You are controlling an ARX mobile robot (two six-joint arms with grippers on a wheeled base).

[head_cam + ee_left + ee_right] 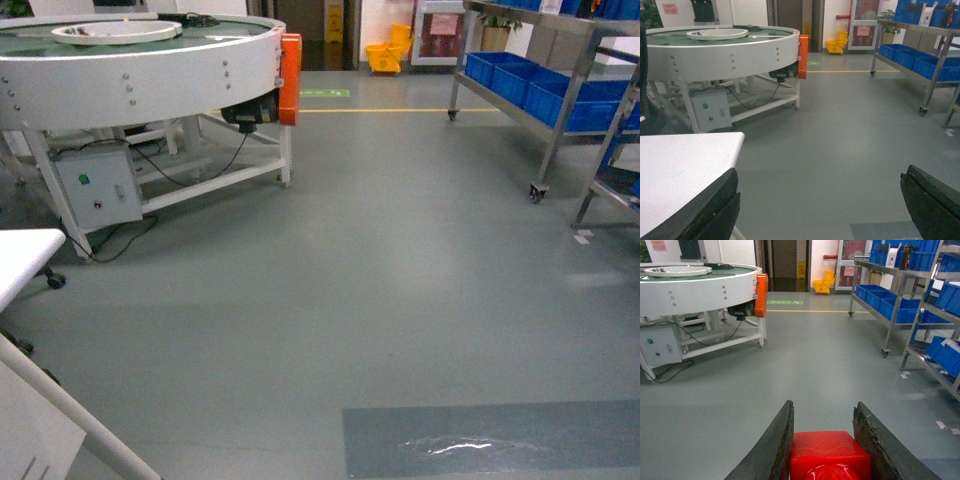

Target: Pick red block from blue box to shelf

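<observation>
Right hand [822, 440] first: its two dark fingers [775, 450] are closed in on the red block [829, 455], glossy and bright, pinched between them low in the right wrist view, with grey floor [805, 375] beyond. The left hand [820, 210] is a different story: its fingers [710, 210] stand wide apart with nothing between them, and a white worktop [680, 170] shows just behind the left one. Neither hand shows in the head view.

Looking outward now. Off to the right stands the steel shelf [890, 305], shiny uprights on small wheels, its tiers lined with dark blue crates [880, 295]. It is well apart from the block, across open floor. A second rack with more blue bins sits at the right edge of the right wrist view.

On the left, a big round white machine [140, 70] on legs, with an orange guard [290, 78] on its side and a grey control box [97, 187] underneath, cables trailing. At the back, a yellow mop bucket [385, 55] by the wall and a yellow line [400, 110] across the floor. A darker patch of floor [490, 440] lies near in the head view.
</observation>
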